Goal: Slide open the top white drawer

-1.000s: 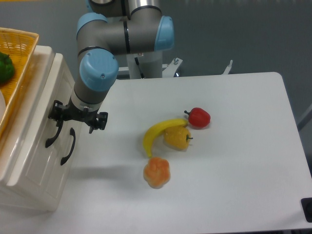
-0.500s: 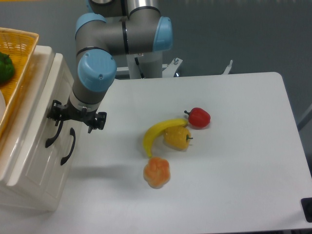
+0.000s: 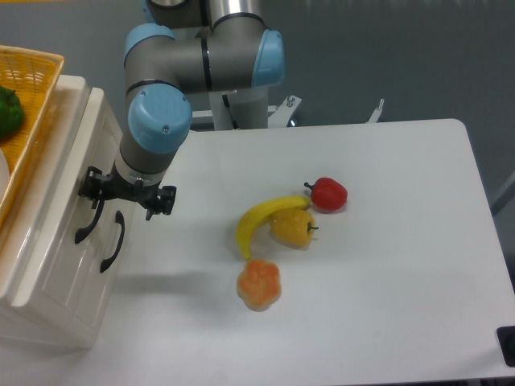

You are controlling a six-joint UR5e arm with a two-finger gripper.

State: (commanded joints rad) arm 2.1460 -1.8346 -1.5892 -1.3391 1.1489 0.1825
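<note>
A fixed camera looked down on a white table (image 3: pixel 386 241); at its left edge stood a glossy cream-white cabinet with two panelled drawer fronts facing right toward the table; the top white drawer (image 3: pixel 60 173) was the upper and leftmost front in this view, carrying a curved black handle (image 3: pixel 87 221); just beside that, lower and to the right, hung the matching black handle of the lower drawer (image 3: pixel 113 241); a yellow wicker basket (image 3: pixel 28 76) sat on the cabinet top.

The grey and pale-blue robot arm (image 3: pixel 173 88) reached down from the back of the table; its black two-finger gripper (image 3: pixel 125 193) hung just at the upper end of the top handle, slightly above and to its right; whether the fingers were apart or together, or touching the handle, could not be told from this angle.

The handle's long axis ran from upper right to lower left, along the drawer front; the drawer appeared closed or nearly so; opening it would likely mean pulling rightward, away from the cabinet, across the table.

Well apart to the right lay a yellow banana (image 3: pixel 261 221), a yellow pepper (image 3: pixel 294 227), a red pepper (image 3: pixel 327 194) and an orange pepper (image 3: pixel 259 283).
</note>
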